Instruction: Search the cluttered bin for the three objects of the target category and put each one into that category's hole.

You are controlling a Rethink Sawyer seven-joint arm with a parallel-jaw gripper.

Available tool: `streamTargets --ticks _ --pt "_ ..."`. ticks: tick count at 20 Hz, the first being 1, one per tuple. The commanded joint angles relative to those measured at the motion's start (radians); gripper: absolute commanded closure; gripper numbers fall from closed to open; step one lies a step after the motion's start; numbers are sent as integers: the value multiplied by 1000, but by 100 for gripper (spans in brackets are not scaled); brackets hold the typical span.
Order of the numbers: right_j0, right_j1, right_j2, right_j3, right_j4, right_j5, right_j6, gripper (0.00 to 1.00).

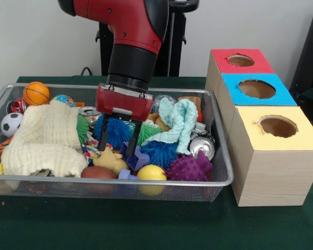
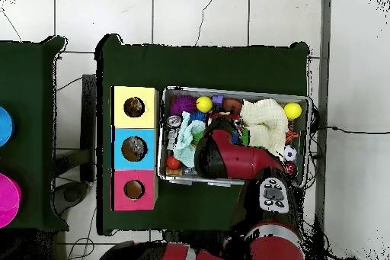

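silver wire-mesh bin (image 1: 219,179), centre-left of frame: held a cream knitted cloth (image 1: 47,140) at left, a mint green cloth (image 1: 178,124) at centre-right, blue spiky balls (image 1: 116,130), a purple spiky ball (image 1: 190,169), a yellow ball (image 1: 151,173) and a crushed silver can (image 1: 202,147). black two-finger gripper (image 1: 119,140): jaws stood apart and empty, tips down by the yellow plush toy and the purple block. wooden box (image 1: 266,166) with red, blue and yellow holed tops stood at right of frame, just beside the bin.

One camera sat low and close across the green-covered surface (image 1: 146,224); the other looked straight down from high up; both covered the wire-mesh metal bin (image 1: 219,179) (image 2: 163,171)
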Motion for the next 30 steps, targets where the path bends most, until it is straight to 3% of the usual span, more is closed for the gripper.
streamTargets --ticks 1,10,21,30 --pt "-14 43 81 -19 -59 93 74 0" --pt "-10 -5 64 29 -73 148 74 0" --pt "27 94 -62 63 -31 98 115 0" --pt "15 109 -75 83 -47 112 115 0"
